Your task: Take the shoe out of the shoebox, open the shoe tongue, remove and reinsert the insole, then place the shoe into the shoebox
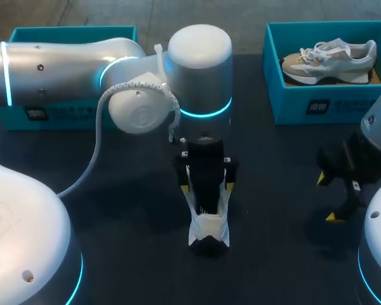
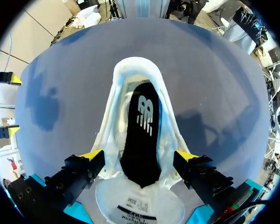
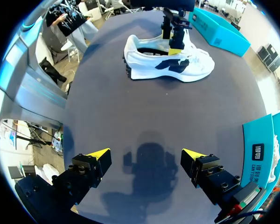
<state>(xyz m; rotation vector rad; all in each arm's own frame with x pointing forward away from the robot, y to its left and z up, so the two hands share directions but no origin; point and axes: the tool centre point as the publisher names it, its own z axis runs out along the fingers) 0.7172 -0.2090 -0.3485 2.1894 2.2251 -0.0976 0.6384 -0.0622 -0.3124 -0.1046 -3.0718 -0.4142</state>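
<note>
While the white sneaker (image 1: 208,222) stood on the table (image 1: 133,260), tongue (image 2: 140,207) pulled open, the insole step seemed in hand.
Its black insole (image 2: 141,135) lay inside; the left gripper (image 2: 139,155) straddled the throat, spread wide, and next needed to pinch that insole; the right gripper (image 3: 145,153) gaped empty, well apart.

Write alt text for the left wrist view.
A white shoe lies on a dark table, its tongue folded back to show the black insole. The open jaws stand on either side of it.
</note>
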